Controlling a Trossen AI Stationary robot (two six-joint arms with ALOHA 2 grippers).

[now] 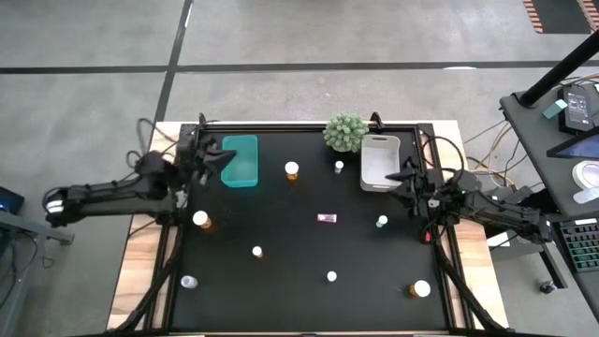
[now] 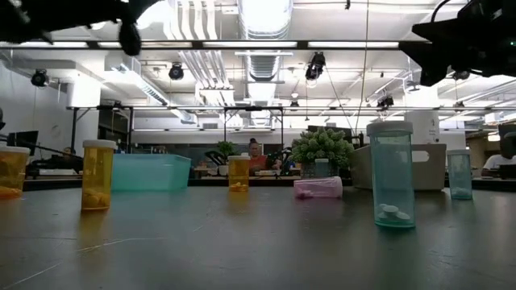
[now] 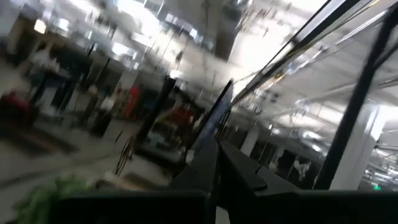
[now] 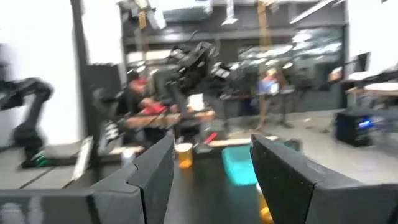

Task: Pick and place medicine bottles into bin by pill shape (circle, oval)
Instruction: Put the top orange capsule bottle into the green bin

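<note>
— Bottles everywhere, none sorted. The medicine bottles (image 1: 293,169) stand scattered across the black table (image 1: 281,290), well apart, and both bins look bare: the teal bin (image 1: 240,160) at the far left, the white bin (image 1: 379,161) at the far right beside the green plant ball (image 1: 345,132).

— And the arms?

— Left gripper (image 1: 213,156) hangs raised just beside the teal bin; I cannot tell whether its claw is spread or closed. Right gripper (image 4: 211,171) hovers near the white bin, fingers parted, nothing between them.

— Why one bin per side?

— Probably so each arm drops one pill shape within easy reach. Nearest the left arm is an amber bottle (image 1: 200,220); a clear bottle (image 1: 382,222) stands closest to the right.

— Anything awkward?

— A pink bottle (image 1: 327,218) lies on its side mid-table, likely harder to pinch.
</note>
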